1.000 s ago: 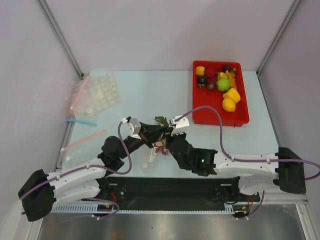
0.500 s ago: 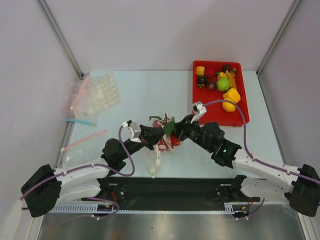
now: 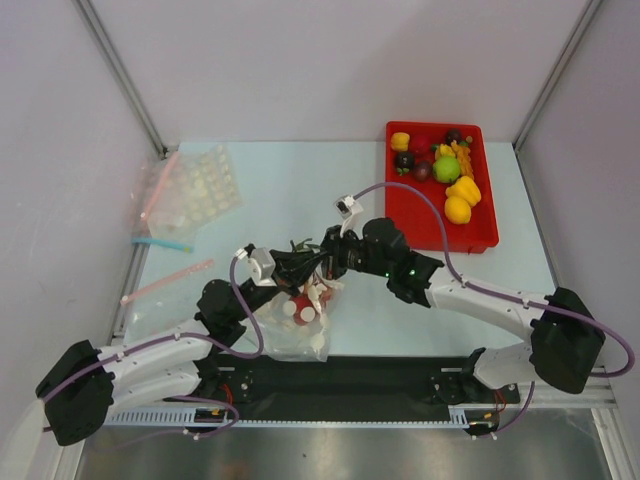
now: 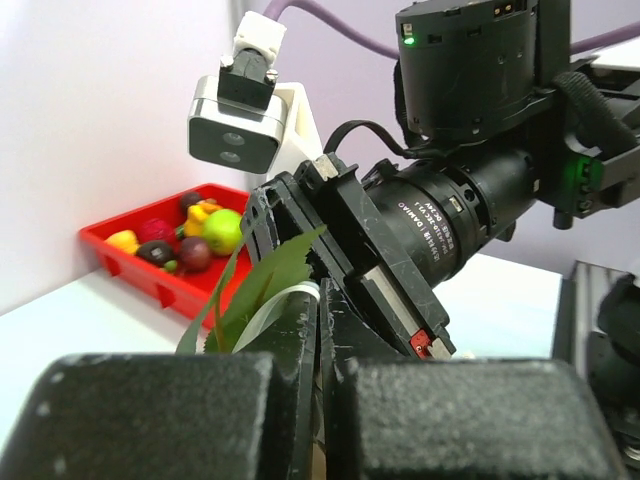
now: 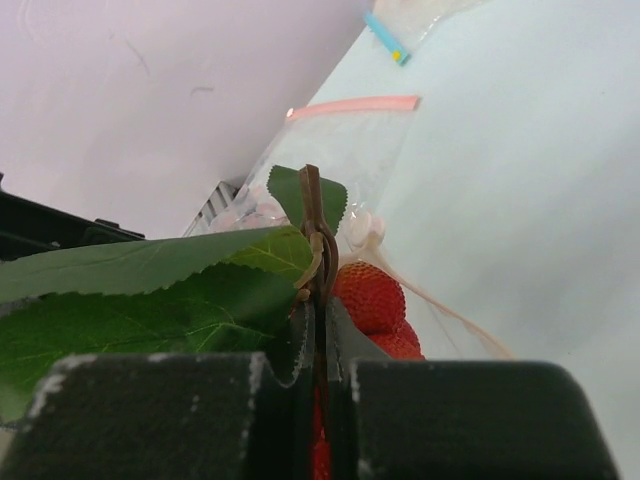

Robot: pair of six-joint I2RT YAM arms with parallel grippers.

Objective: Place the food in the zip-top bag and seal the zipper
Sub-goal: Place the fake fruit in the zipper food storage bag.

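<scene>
Pinching my right gripper (image 5: pixel 318 345) on the stem (image 5: pixel 312 200) of the leafy red berries (image 5: pixel 372 295), jaws just closed, I hold them at centre frame partly inside the clear bag (image 3: pixel 296 335), gripped by my shut left gripper (image 4: pixel 318 340), seemingly ready to go further in; more food (image 3: pixel 447 168) waits in the upper-right tray (image 3: pixel 487 243).

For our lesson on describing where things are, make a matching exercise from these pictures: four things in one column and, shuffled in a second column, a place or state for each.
1. tray
2. pouch
3. blue strip
4. leaf

A. left side of the table
B. stem pinched in the right gripper
C. far right, holding fruit
D. near edge, holding red pieces

Pairs: 1-C, 2-D, 3-A, 4-B.
</scene>
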